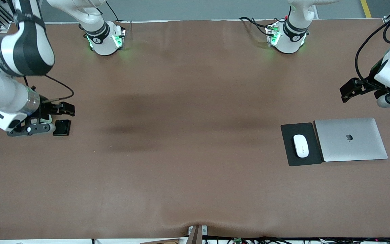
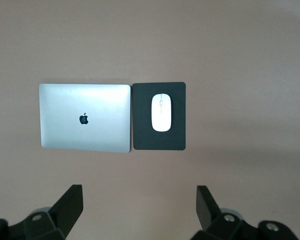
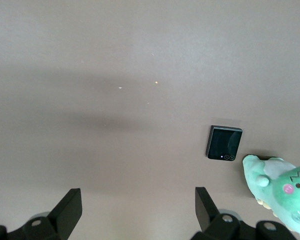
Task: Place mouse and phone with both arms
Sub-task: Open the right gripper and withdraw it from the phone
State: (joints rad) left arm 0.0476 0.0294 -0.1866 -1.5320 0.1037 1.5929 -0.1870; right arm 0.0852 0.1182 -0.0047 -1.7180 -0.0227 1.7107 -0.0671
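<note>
A: How do the arms sit?

B: The right arm bends high over the table [image 1: 188,101] at its own end, its right gripper [image 1: 51,117] over the brown surface just beside the phone [image 1: 62,127]. The left arm is folded up at the other end, the left gripper [image 1: 350,89] over bare table near that edge, above the laptop's level.

A: Fingers?

B: Both sets are spread wide with nothing between them; each wrist view shows two black fingertips [image 2: 70,205] far apart over bare cloth, likewise for the right [image 3: 67,207].

A: And the mouse?

B: The mouse [image 1: 301,145] lies on a black mouse pad [image 1: 288,149], which touches a closed silver laptop [image 1: 350,139], well apart from the left gripper.

A: Anything one view adds?

B: The right wrist view shows a green plush toy [image 3: 280,187] just beside the phone [image 3: 224,143]; in the front view the gripper hides it.
</note>
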